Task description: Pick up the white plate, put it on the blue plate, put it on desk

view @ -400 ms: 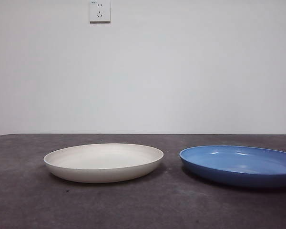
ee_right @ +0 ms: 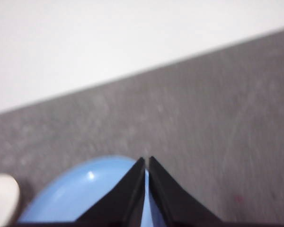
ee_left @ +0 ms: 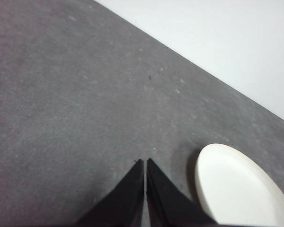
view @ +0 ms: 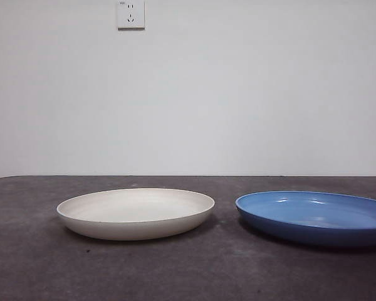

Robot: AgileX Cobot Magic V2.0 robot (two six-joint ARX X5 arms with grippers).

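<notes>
Two plates lie apart on the desk (view: 188, 269): white plate (view: 136, 213) beside blue plate (view: 313, 216), neither stacked. Left gripper (ee_left: 145, 165) hangs beside the white plate and right gripper (ee_right: 146, 163) above the blue, jaws together, holding nothing; pickup apparently not begun.

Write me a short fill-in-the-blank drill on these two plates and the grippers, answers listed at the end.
1. In the front view, the white plate and the blue plate sit side by side on the desk without ____.
2. The left gripper has its jaws ____, beside the white plate.
3. The right gripper hangs over the plate coloured ____.
4. On the wall above the white plate is a white ____.

Missing words: touching; shut; blue; socket
</notes>
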